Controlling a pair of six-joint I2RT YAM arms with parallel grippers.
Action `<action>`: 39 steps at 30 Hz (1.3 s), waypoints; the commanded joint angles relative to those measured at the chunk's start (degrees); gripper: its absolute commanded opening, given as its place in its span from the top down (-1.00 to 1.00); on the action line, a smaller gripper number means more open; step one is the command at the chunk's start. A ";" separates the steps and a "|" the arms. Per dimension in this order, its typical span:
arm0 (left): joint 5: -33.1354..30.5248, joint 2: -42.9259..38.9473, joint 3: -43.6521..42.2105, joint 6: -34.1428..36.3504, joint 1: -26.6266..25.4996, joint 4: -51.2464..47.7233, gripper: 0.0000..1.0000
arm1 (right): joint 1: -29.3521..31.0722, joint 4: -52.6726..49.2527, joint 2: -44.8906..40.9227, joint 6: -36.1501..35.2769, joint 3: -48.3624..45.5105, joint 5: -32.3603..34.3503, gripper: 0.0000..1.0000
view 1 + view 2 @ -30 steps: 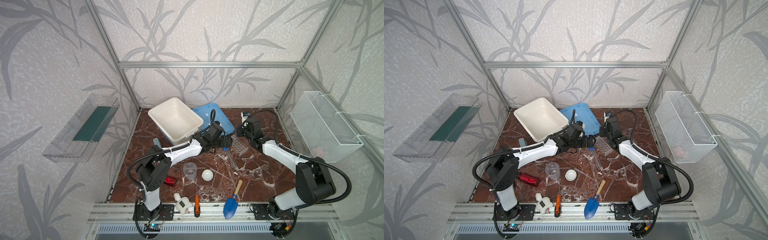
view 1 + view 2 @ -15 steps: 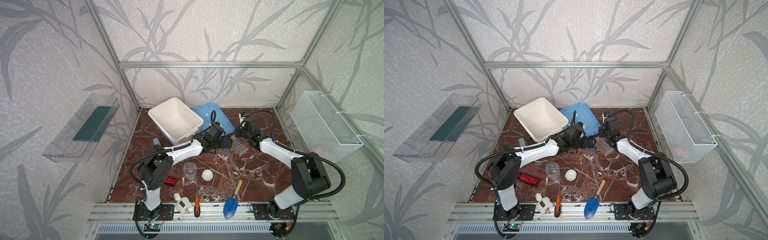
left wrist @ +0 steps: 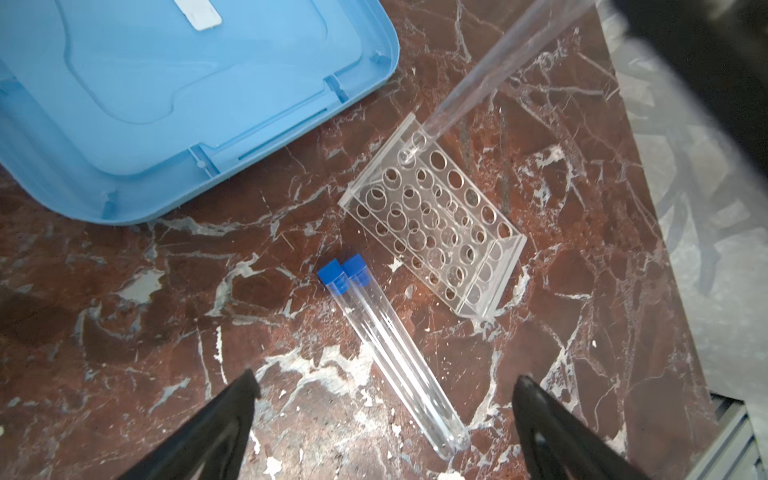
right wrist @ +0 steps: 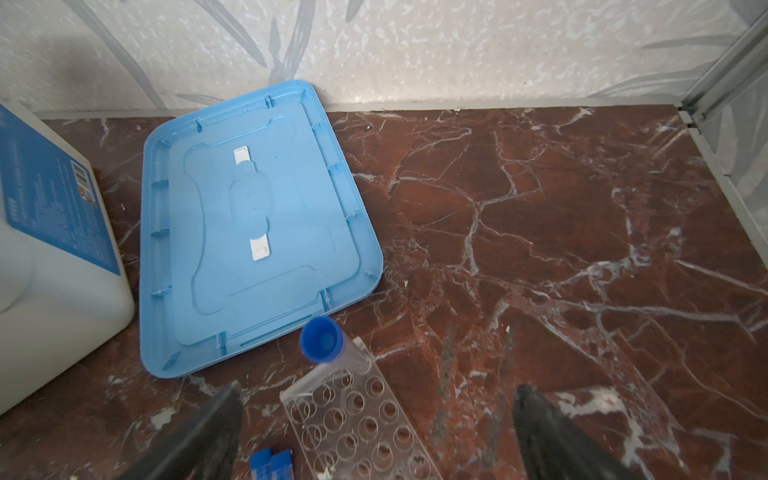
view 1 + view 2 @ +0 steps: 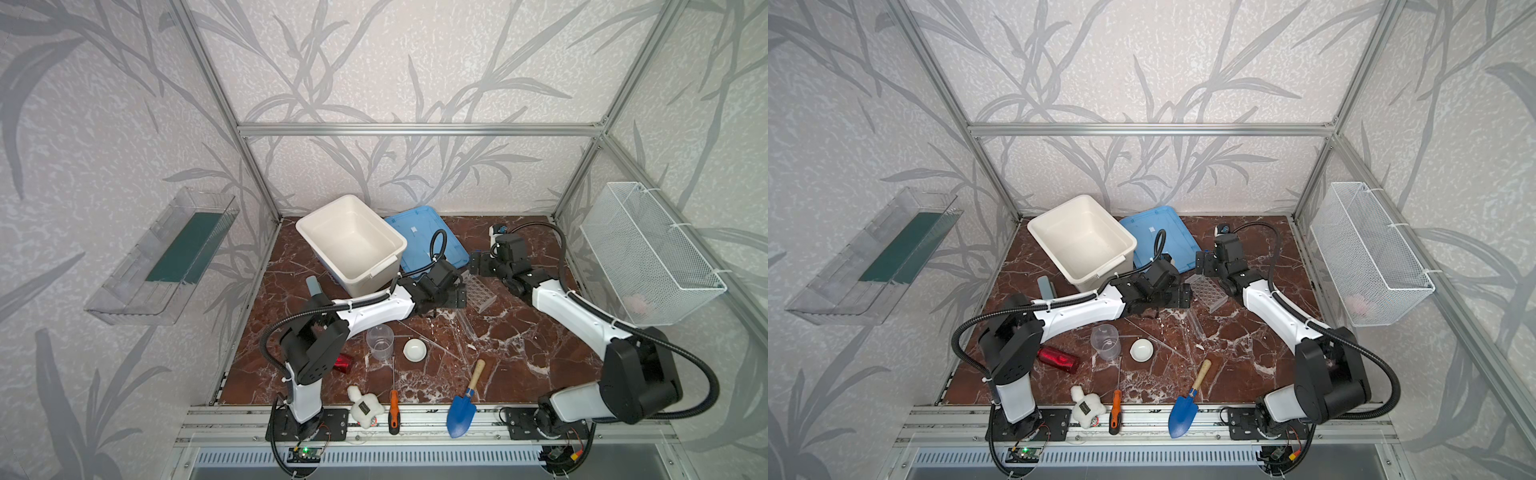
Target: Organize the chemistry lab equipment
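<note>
Standing tube: 1 blue-capped tube (image 4: 322, 338) sits in a corner hole of the clear rack (image 3: 432, 224). It leans rather than standing upright, just ahead of the right jaws and in line with the gap between them.
Right gripper (image 4: 378, 392): the jaws are spread wide and touch neither tube nor rack.
Lying tubes: 2 more tubes (image 3: 395, 345) lie flat, side by side and touching, just beside the rack. Their closed ends reach in between the left jaws and their caps point away.
Left gripper (image 3: 386, 384): the jaws are spread and hold nothing.
Risk 1: the leaning tube seems only shallowly seated, so a brush from either jaw could tip it out or drag the light rack.
Risk 2: the 2 lying tubes are round, slick and touching, so a pinch meant for 1 could catch both or send 1 rolling.
Risk 3: both grippers crowd the rack from opposite sides, and a careless move could knock them together.
Other gear: the beaker (image 5: 379, 341), white dish (image 5: 414, 349) and thin rods (image 5: 446, 348) lie well behind the left jaws.
Surface: the table (image 5: 519, 332) is red-brown marble, hard and glossy, so a tube would probably roll freely.
Room: the walls are leaf-patterned inside a metal frame. A white tub (image 5: 349, 241) and blue lid (image 4: 249, 228) sit beyond the jaws, and a wire basket (image 5: 648, 249) hangs on the wall behind the right arm.
</note>
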 commanded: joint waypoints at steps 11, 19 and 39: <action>-2.10 6.91 8.76 -3.95 -5.55 -11.09 -0.56 | -12.61 -25.43 -23.81 8.46 -10.31 -22.55 -0.98; -3.87 13.68 14.89 -6.25 -7.85 -17.41 -0.33 | -12.70 -29.28 -31.13 8.61 -14.70 -21.65 -0.98; -4.59 17.98 14.65 -6.53 -8.14 -19.43 0.01 | -12.79 -30.04 -34.35 7.33 -15.52 -21.08 -0.98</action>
